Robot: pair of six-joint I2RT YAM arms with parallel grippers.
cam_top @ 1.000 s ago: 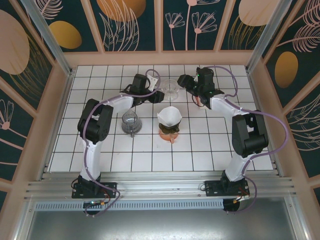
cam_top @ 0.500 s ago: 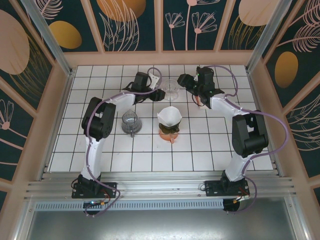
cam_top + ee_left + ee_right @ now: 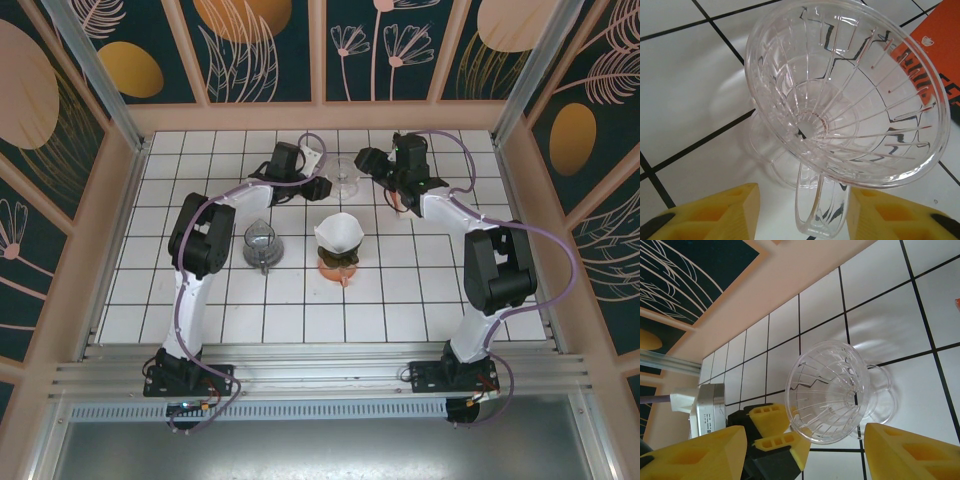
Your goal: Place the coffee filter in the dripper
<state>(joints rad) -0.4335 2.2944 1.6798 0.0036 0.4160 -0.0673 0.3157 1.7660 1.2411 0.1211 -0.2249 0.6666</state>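
Note:
The clear glass dripper (image 3: 343, 178) stands on the white tiles at the back of the table. In the left wrist view its ribbed cone (image 3: 840, 95) looms large, and its handle (image 3: 821, 210) sits between my left gripper's (image 3: 805, 220) yellow fingers; the right finger is close against it, the left one stands apart. My left gripper (image 3: 321, 186) is open. My right gripper (image 3: 364, 166) hangs open on the dripper's other side, the dripper (image 3: 827, 390) a little beyond its fingertips. The white coffee filter (image 3: 338, 232) rests on an orange-brown holder (image 3: 340, 265) at mid-table.
A glass server (image 3: 260, 244) stands left of the filter. An orange packet (image 3: 935, 55) lies flat to the right of the dripper, close to my right gripper. The pink back wall (image 3: 805, 275) runs just beyond the dripper.
My left gripper has slid a little closer to the dripper's handle and its jaws have narrowed. The right arm, the filter and the server have not moved.

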